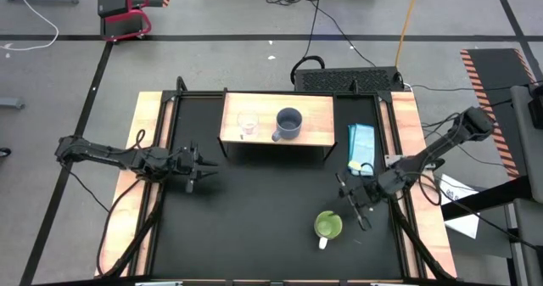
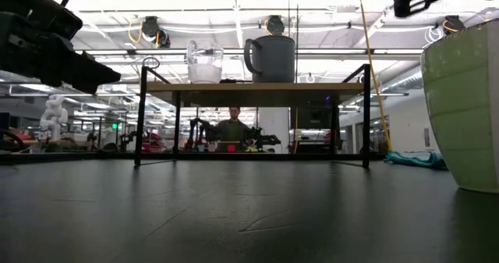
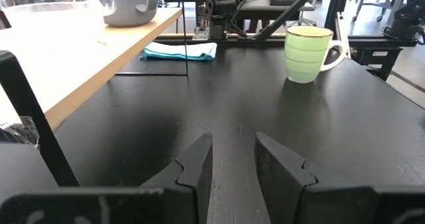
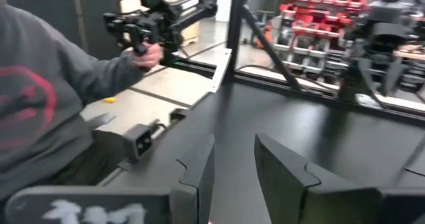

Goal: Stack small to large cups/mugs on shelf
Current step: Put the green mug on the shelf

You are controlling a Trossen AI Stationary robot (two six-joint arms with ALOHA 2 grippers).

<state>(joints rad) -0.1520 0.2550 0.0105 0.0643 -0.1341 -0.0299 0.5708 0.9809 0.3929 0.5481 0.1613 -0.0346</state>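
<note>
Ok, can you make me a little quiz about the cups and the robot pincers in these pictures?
1. True or false: the green mug stands on the shelf.
2. Which cup is beside the grey-blue mug on the shelf? A) clear glass cup B) red cup C) no cup
3. Fill in: the right pincer is near the green mug; the left pincer holds ____.

Key: 1 false, it stands on the black table. 2 A. 3 nothing.
</note>
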